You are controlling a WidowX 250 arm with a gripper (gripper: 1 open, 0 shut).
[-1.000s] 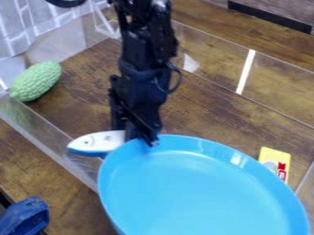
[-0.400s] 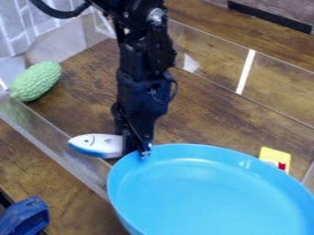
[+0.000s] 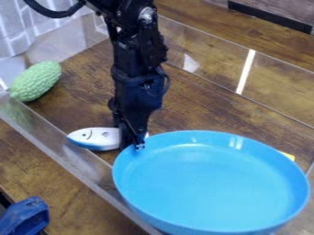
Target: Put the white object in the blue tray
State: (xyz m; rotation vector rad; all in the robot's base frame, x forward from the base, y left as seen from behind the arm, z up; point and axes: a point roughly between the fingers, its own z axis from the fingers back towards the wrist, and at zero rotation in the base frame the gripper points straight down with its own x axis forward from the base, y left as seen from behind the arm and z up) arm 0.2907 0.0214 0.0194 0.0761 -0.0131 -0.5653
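The white object (image 3: 91, 138), a small fish-shaped toy with a dark eye, lies low on the wooden table just left of the blue tray (image 3: 221, 188). My gripper (image 3: 132, 139) points straight down at the toy's tail end. Its fingers are shut and seem to pinch the tail, with the tray's upper-left rim right beside them. The tray is a wide round blue plate with nothing in it, filling the lower right of the view.
A green bumpy gourd (image 3: 35, 81) rests at the far left of the table. A sliver of a yellow block (image 3: 292, 157) peeks out behind the tray's right rim. A blue object (image 3: 22, 218) shows at the bottom left corner, below the table's front edge.
The gripper has shifted a little left and rolled slightly, and the toy has turned with it. The tray now sits further right in the view and covers most of the yellow block.
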